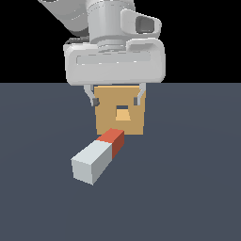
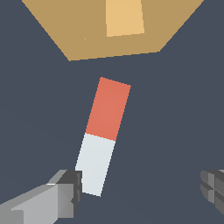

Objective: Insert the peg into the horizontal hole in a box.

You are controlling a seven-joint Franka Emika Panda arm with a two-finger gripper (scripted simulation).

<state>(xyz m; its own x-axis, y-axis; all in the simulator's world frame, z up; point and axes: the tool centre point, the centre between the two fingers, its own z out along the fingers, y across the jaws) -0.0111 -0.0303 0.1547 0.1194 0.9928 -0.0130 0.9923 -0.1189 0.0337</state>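
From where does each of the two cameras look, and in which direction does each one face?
Exterior view: low above the floor, facing the upright tan square box, with the arm's open gripper before it.
Wrist view: on the wrist, looking down past both fingers.
Both show the grey-white, red-ended peg lying on the floor and the box's square hole.

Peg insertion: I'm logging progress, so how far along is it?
Nothing is finished. The peg lies on the floor, red end toward the box, outside the hole. The open claw hangs above it, holding nothing. Grasping, lifting, aligning and inserting remain.
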